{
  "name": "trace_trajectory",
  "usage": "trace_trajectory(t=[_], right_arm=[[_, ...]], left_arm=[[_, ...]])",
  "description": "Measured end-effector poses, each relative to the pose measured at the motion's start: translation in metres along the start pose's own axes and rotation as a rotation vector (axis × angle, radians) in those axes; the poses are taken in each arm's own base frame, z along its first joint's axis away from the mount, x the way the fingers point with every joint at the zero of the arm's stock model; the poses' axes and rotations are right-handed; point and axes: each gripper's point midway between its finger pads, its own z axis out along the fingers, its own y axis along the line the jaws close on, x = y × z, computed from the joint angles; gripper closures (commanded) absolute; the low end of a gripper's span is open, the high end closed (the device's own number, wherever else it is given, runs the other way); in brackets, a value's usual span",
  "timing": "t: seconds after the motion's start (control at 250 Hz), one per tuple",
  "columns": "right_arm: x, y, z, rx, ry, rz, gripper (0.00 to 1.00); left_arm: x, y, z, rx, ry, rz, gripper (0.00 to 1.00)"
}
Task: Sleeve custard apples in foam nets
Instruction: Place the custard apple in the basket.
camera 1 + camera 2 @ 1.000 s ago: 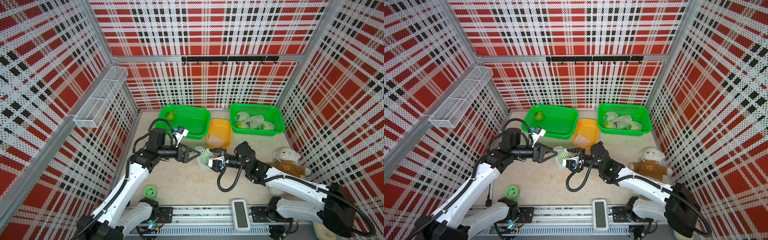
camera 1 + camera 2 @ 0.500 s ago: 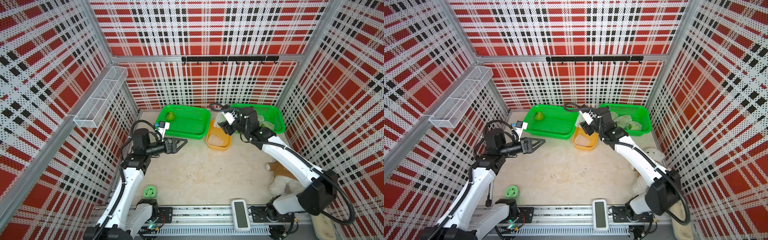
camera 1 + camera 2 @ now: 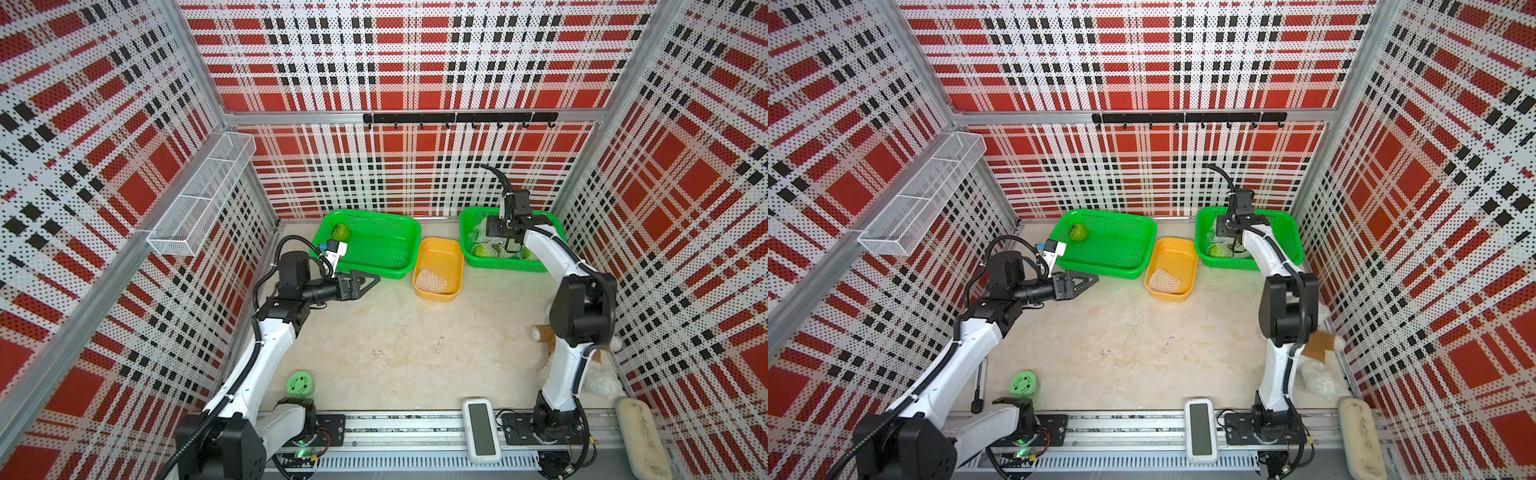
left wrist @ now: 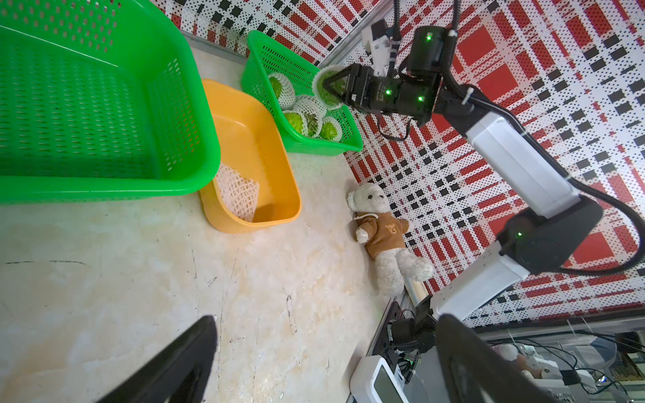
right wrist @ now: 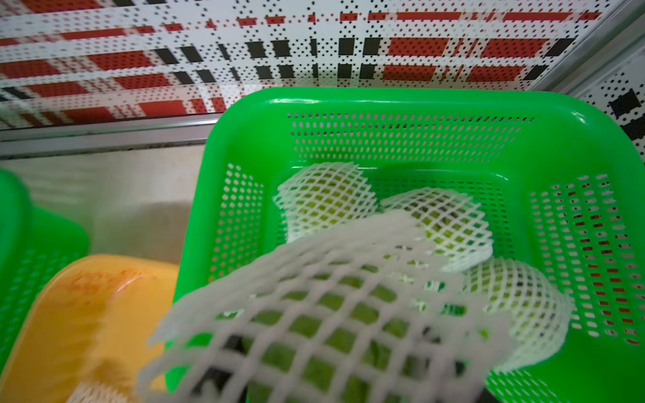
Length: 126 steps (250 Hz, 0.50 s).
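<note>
Left gripper point(image 3: 371, 282) spread, right gripper point(image 4: 324, 86) pinching a netted custard apple point(image 5: 331, 314) over the far-right-corner basket point(image 3: 498, 266) of sleeved ones point(image 4: 309, 104); one bare apple point(image 3: 341, 231) and foam net point(image 3: 431, 280) remain

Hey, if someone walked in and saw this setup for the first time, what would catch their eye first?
Probably the loud red, black and white plaid walls all around. Next, the right hand holding a netted custard apple over the right green basket at the back, which already holds sleeved fruit. One bare custard apple sits alone in the left green basket.
</note>
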Motion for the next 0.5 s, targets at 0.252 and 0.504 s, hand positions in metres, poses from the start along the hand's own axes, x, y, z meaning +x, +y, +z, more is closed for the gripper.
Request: trace_trajectory(t=[0.252,0.504], right_arm=[[-0.003,-0.01,0.051,0.073,0.052,0.037,0.25],[0.028,-0.014,0.064,0.096,0.137,0.017,0.04]], left_arm=[[-0.001,0.007,0.008,-0.012,0.013,-0.014,0.0],[-0.014,0.01,0.018,-0.025,0.009,-0.007,0.01]])
